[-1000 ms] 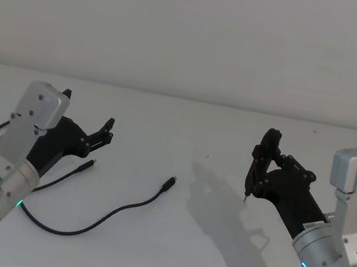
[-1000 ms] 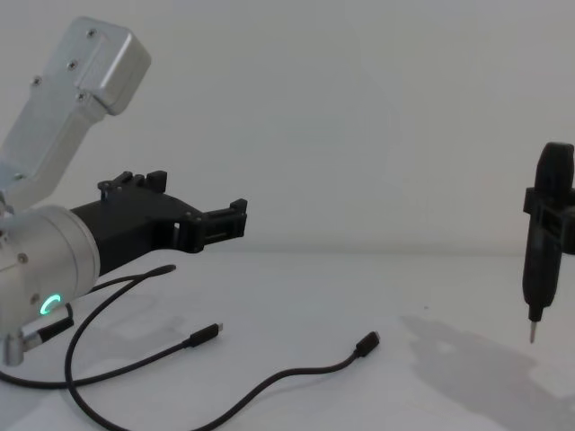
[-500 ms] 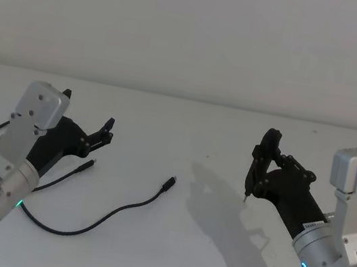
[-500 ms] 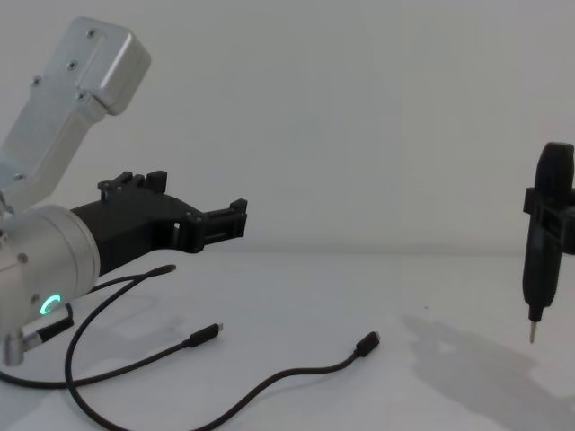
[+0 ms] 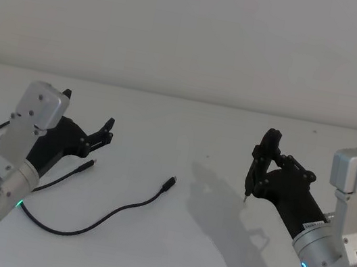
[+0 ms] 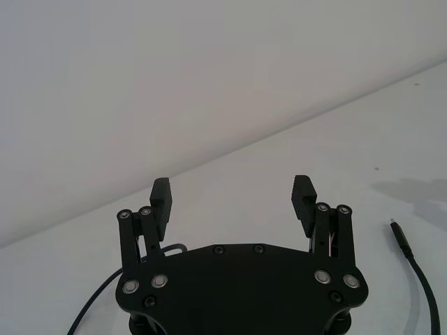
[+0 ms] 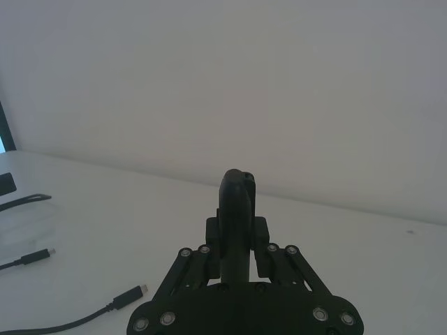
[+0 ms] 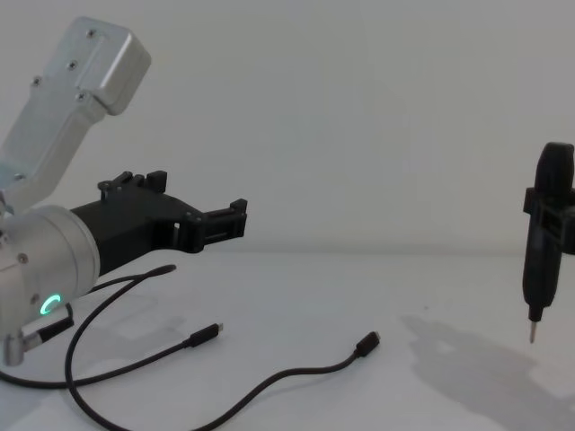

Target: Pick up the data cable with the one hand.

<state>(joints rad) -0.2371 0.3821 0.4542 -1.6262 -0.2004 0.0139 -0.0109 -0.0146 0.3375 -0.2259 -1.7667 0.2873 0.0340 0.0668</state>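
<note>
The data cable (image 5: 121,211) lies on the white table as a thin black cord, its blocky plug (image 5: 170,182) pointing toward the middle; it also shows in the chest view (image 8: 296,374) and the right wrist view (image 7: 126,300). My left gripper (image 5: 108,130) hovers open above the table, behind and left of that plug, holding nothing; its spread fingers (image 6: 160,199) show in the left wrist view. My right gripper (image 5: 258,171) hangs at the right, shut on a slim pen-like tool (image 8: 542,242) with a metal tip pointing down.
The data cable's other end, with its silver-tipped plug (image 5: 90,163), lies just under my left gripper, looping back along the left arm (image 8: 117,292). The white table (image 5: 187,121) ends at a plain wall behind.
</note>
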